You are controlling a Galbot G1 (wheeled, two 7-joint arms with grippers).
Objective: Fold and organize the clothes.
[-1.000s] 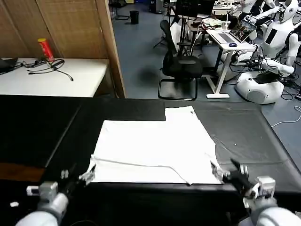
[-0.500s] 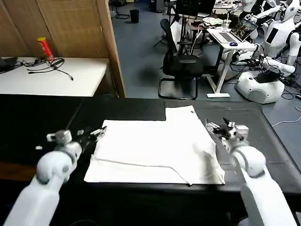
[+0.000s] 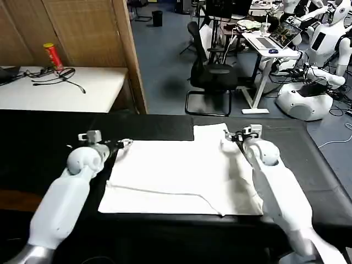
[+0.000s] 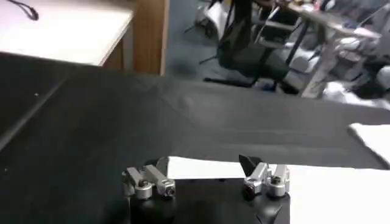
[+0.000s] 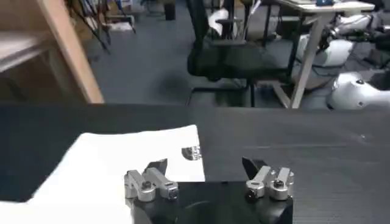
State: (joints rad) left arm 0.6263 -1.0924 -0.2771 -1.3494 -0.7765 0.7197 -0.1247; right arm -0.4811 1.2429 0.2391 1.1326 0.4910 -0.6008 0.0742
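White T-shirt (image 3: 181,173) flat on black table (image 3: 49,148), left gripper (image 3: 122,144) spread at its far left corner, right gripper (image 3: 231,136) spread over far right sleeve, office chair (image 3: 212,77) beyond, right wrist view shows small printed label (image 5: 191,153) just ahead of fingertips.

Black work table (image 3: 49,143) in foreground. Beyond it, blue-grey floor (image 3: 165,66). Woven screen with wooden frame (image 3: 82,33) at left, white desk (image 3: 60,91) before it. Black office chair (image 3: 212,77) centre. White standing desk (image 3: 269,52) at right.
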